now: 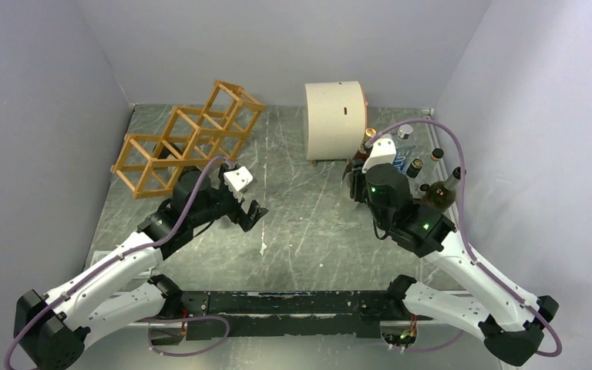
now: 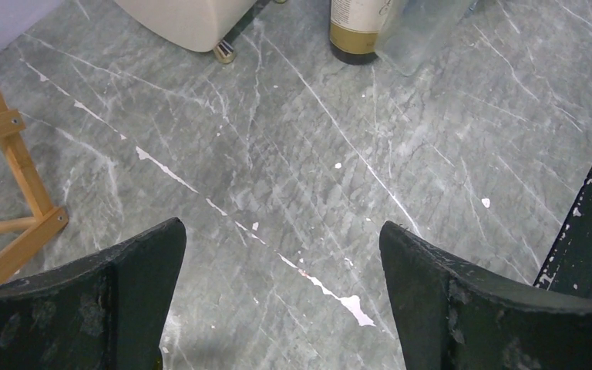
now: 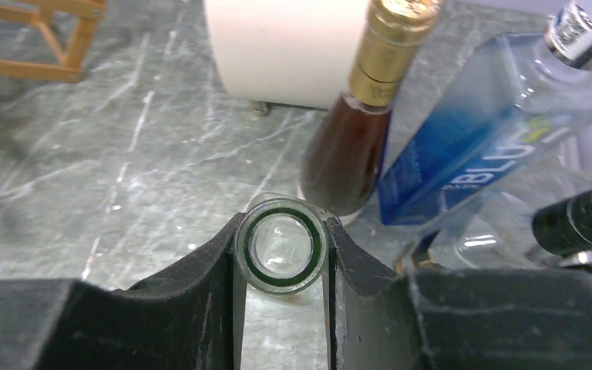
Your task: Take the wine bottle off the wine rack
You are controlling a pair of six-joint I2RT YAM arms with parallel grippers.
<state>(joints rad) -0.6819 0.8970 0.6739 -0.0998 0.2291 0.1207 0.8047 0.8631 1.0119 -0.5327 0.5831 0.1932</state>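
**Right tool grips the wine bottle, far from the rack**

The left tool [image 2: 281,226] hangs over the grey tabletop [image 1: 308,208] with its jaws wide and nothing between them. The right tool [image 3: 281,258] is closed on the round mouth of the wine bottle [image 3: 280,240], at the right side of the tabletop. Just behind it stand a brown bottle [image 3: 351,146] with gold foil and a blue bottle [image 3: 462,131] with the letters "BLU". Farther back is a cream drum [image 1: 333,119]. The wine rack [image 1: 189,139] is at the far left, well apart from the wine bottle.
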